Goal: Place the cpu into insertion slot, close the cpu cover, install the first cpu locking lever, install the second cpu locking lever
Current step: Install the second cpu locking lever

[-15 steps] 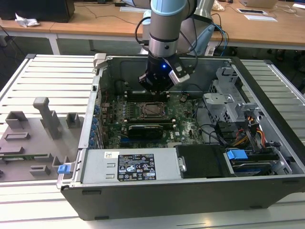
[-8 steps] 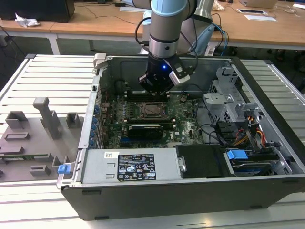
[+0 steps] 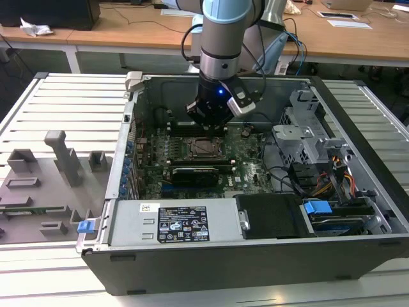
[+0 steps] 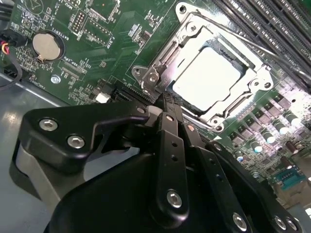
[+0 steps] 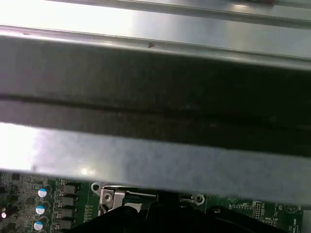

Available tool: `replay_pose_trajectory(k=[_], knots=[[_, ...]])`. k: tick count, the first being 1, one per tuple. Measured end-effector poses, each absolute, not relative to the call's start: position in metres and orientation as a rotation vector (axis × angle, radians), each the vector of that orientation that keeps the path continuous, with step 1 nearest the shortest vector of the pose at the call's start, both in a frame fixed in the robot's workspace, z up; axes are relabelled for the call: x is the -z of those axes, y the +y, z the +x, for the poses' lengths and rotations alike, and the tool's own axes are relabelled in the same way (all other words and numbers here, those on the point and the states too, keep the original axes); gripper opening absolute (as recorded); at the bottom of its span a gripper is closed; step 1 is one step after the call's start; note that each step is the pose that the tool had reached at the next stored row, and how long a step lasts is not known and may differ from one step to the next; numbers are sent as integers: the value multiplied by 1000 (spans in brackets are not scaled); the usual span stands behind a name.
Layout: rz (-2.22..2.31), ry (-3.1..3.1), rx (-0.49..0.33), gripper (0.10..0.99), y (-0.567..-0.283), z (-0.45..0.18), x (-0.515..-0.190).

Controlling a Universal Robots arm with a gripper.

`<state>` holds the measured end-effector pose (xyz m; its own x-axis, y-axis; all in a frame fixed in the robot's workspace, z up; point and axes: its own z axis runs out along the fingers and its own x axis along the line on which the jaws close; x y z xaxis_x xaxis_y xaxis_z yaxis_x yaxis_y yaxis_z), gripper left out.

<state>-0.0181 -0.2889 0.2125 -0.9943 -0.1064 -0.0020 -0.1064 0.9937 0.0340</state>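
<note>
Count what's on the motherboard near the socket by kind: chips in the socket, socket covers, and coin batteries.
In the second wrist view:
cpu: 1
cpu cover: 1
coin battery: 1
Total: 3

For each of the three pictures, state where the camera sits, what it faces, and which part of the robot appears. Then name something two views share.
Exterior view: off the arm, above the open computer case, showing arm and gripper.
Second wrist view: on the arm, facing the cpu under the cpu cover; gripper fingers in the foreground.
First wrist view: on the arm, facing the case wall.
Shared: exterior and second wrist views show the cpu.
</note>
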Motion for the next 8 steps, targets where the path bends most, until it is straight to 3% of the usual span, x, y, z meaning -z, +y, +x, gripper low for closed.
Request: replay_pose_trajectory(k=[8], knots=[[-167, 3139, -54, 106, -290, -18, -234]])
